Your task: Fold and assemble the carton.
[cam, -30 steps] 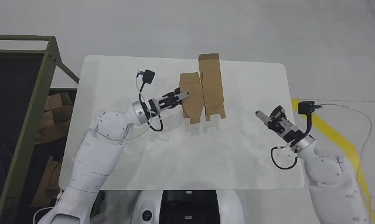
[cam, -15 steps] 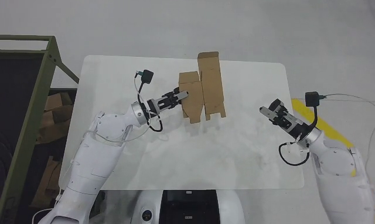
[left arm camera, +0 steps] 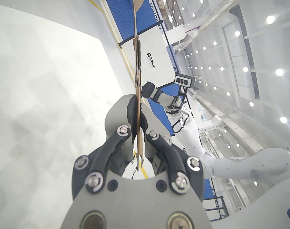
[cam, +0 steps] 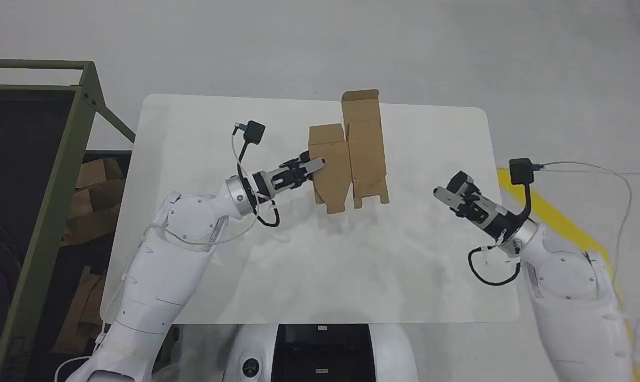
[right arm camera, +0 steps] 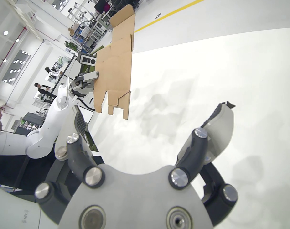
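Observation:
A flat, unfolded brown carton [cam: 348, 152] is held above the middle of the white table [cam: 320, 262], roughly level. My left gripper [cam: 316, 166] is shut on the carton's left edge; in the left wrist view the cardboard [left arm camera: 137, 77] runs edge-on between the black pads [left arm camera: 133, 110]. From the right wrist view the carton [right arm camera: 114, 65] shows its broad face with notched flaps, and the left gripper [right arm camera: 92, 75] pinches its side. My right gripper [cam: 447, 194] hovers open over the table's right part, well apart from the carton, with nothing between its fingers [right arm camera: 219, 117].
A green-framed bin [cam: 45, 212] with cardboard pieces stands off the table's left side. A yellow floor line [cam: 560, 222] runs past the right edge. The near half of the table is bare.
The right gripper swung out toward the table's right edge, then came back inward, ending close to where it began. The left gripper and carton shifted very slightly right.

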